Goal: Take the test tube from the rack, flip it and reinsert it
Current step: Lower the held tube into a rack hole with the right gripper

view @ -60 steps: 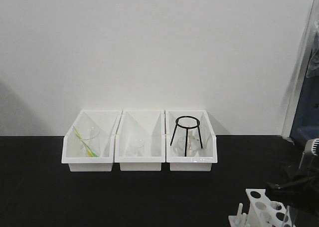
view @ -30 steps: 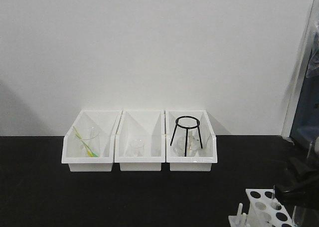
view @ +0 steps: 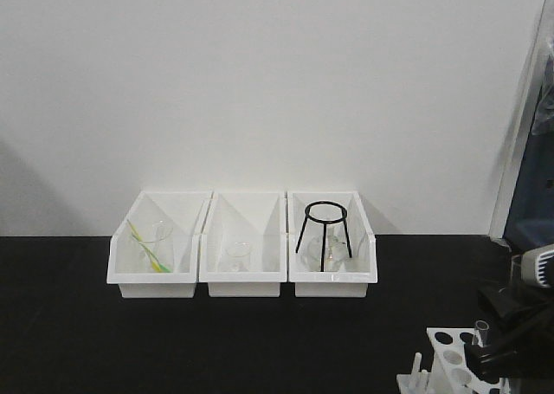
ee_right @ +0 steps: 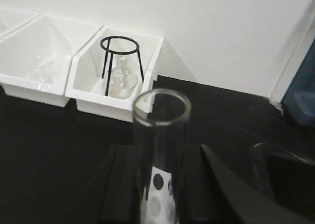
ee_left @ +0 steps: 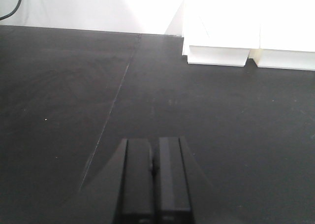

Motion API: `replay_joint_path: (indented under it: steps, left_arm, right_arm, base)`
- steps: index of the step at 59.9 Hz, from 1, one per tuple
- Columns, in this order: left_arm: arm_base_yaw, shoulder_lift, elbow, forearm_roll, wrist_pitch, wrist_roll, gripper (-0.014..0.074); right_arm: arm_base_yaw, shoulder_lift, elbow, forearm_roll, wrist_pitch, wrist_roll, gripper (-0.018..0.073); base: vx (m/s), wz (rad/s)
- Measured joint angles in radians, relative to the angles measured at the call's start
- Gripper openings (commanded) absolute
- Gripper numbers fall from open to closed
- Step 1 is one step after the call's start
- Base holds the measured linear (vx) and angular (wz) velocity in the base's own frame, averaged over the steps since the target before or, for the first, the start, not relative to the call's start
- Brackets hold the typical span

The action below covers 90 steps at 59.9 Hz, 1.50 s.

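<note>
In the right wrist view my right gripper [ee_right: 159, 152] is shut on the test tube [ee_right: 161, 130], a slim clear glass tube held upright with its open rim on top. The white rack [ee_right: 158, 197] with dark round holes shows below, between the fingers. In the front view the right gripper [view: 495, 356] is at the bottom right, with another tube's rim [view: 481, 327] just above the rack [view: 446, 352]; the held tube's lower end is hidden. My left gripper [ee_left: 153, 157] is shut and empty, low over the black table.
Three white open-front bins [view: 244, 277] stand in a row at the back by the wall. The right one holds a black tripod [view: 325, 234] over a small flask [ee_right: 119, 81]; the others hold clear glassware. A blue object [view: 530, 203] stands at the right edge.
My right gripper has shifted left and higher over the rack. The tube is still held in it at the frame's bottom right.
</note>
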Motion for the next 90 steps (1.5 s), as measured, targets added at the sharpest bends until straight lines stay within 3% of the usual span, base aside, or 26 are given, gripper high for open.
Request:
replay_joint_path:
  steps: [9,16,23,31,40,44,50,57,76,90]
  left_arm:
    - [0.0,0.0,0.0,0.0,0.0,0.0,-0.0006]
    - [0.0,0.0,0.0,0.0,0.0,0.0,-0.0006]
    - [0.0,0.0,0.0,0.0,0.0,0.0,-0.0006]
    - [0.0,0.0,0.0,0.0,0.0,0.0,-0.0006]
    - [0.0,0.0,0.0,0.0,0.0,0.0,-0.0006]
    - [0.0,0.0,0.0,0.0,0.0,0.0,-0.0006]
    - [0.0,0.0,0.0,0.0,0.0,0.0,-0.0006]
    - [0.0,0.0,0.0,0.0,0.0,0.0,-0.0006]
    - [0.0,0.0,0.0,0.0,0.0,0.0,-0.0006]
    - [0.0,0.0,0.0,0.0,0.0,0.0,-0.0006]
  right_arm:
    - [0.0,0.0,-0.079,0.429,-0.025,-0.472,-0.0009]
    - [0.0,0.0,-0.114,0.611,-0.019,-0.653,-0.0009]
    - [0.0,0.0,-0.115,0.669,-0.02,-0.677,-0.0009]
    - [-0.014,0.003,-0.115,0.705,-0.087,-0.626,-0.0009]
    - [-0.114,0.013,-0.115,0.781,-0.163,-0.615,-0.0009]
    - [-0.161,0.013,-0.115,0.906,-0.163,-0.694,-0.0009]
    - [-0.202,0.013,-0.115,1.088,-0.162,-0.915,-0.0009]
    - [-0.206,0.013,-0.108,1.194,-0.174,-1.061,-0.0009]
    - [-0.207,0.016,0.122,1.254,-0.435,-1.097,-0.0009]
    - [-0.207,0.095,0.139,1.239,-0.537,-1.094,-0.0009]
  base:
    - [0.0,0.0]
    - [0.0,0.0]
    - [0.0,0.0]
    - [0.0,0.0]
    - [0.0,0.0]
    - [0.0,0.0]
    - [0.0,0.0]
    - [0.0,0.0]
    - [0.0,0.0]
    - [0.0,0.0]
